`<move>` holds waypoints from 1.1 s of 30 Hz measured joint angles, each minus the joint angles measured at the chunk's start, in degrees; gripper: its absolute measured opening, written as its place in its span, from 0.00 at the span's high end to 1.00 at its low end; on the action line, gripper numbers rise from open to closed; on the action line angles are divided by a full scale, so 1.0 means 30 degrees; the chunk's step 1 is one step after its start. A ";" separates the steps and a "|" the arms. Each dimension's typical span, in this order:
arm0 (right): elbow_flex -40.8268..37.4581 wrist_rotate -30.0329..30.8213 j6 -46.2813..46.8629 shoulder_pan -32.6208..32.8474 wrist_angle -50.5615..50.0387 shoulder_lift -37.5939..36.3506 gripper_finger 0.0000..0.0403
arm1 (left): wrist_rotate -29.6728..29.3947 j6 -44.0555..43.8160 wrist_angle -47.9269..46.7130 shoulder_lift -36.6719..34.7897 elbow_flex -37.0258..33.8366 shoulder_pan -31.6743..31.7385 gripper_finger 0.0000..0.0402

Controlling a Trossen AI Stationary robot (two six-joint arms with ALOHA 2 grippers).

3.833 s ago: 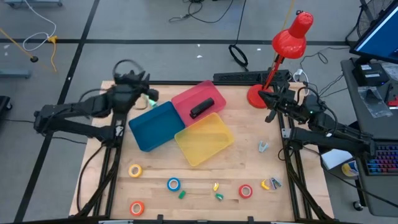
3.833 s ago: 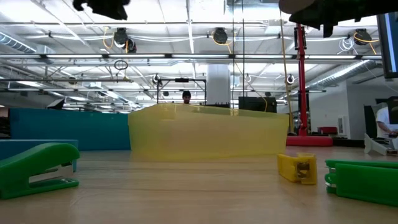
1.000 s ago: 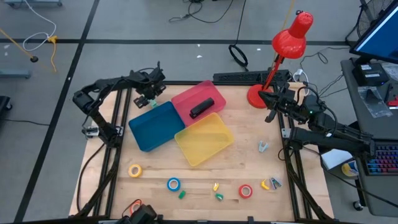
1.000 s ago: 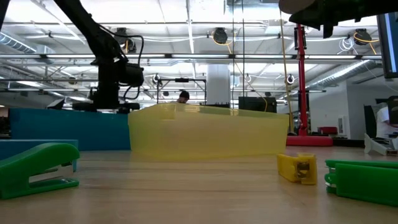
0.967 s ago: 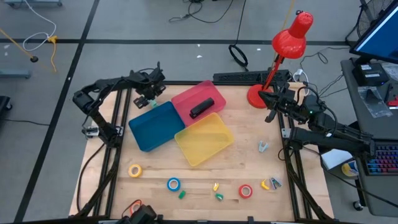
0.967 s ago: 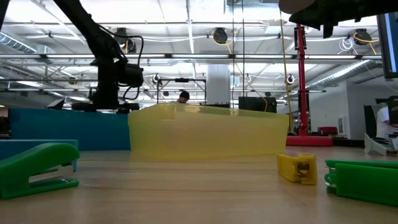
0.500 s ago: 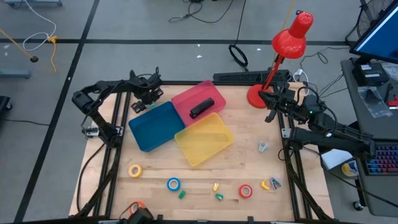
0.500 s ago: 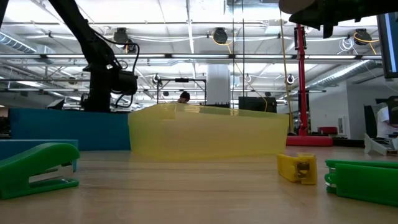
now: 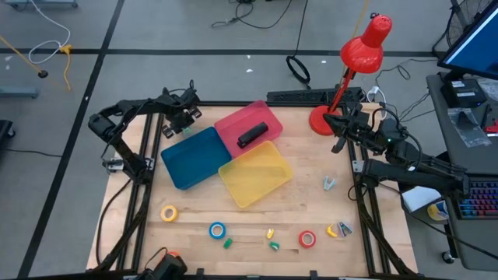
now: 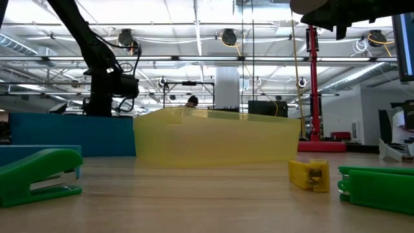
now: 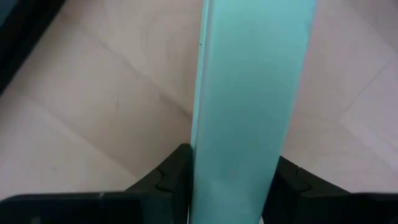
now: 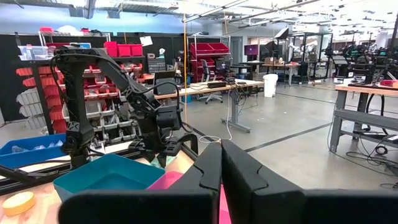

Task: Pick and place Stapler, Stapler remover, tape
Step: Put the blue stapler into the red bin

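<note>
The left gripper [image 9: 180, 117] is down low at the back left corner of the blue bin [image 9: 191, 159], right beside it. Its two fingers [image 11: 171, 177] sit one on each side of a long pale green thing [image 11: 249, 93] that lies flat on the table. I think it is a stapler. The fingers look like they press on both of its sides, so the grip looks made. The long way of the stapler runs straight out ahead of the gripper, so the fingers squeeze across its thin way, which is good. The left arm is much nearer to it than the right arm. The red bin [image 9: 233, 128] touches the blue bin on its right and has a black stapler [image 9: 249, 136] in it. The yellow bin [image 9: 253, 179] sits in front of the red one. The next move, I think, is to lift the green stapler up and over into the red bin. The yellow tape [image 9: 169, 212], blue tape [image 9: 217, 230] and red tape [image 9: 307, 238] lie on the table well in front of the blue bin. The right gripper [image 12: 222, 162] waits far to the right of the blue bin, shut tight and holding nothing. One second ago the left gripper was a bit higher and its fingers were spread much wider.
</note>
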 joint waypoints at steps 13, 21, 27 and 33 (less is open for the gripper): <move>0.0000 0.0013 0.0007 0.0000 0.0007 0.0055 1.00 | 0.0129 0.5794 0.2024 -0.4979 -0.0077 0.1254 0.65; 0.0000 0.0027 0.0007 0.0000 0.0005 0.0761 1.00 | 0.1697 1.1550 0.7043 -0.8754 -0.0048 -0.0908 0.67; 0.0000 0.0027 0.0000 0.0000 0.0007 0.1244 1.00 | 0.1865 1.4042 0.8580 -0.9309 0.0893 -0.3193 0.67; 0.0000 0.0027 -0.0078 0.0000 0.0007 0.1275 1.00 | 0.1738 1.6016 0.5816 -0.7808 0.4107 -0.4778 0.67</move>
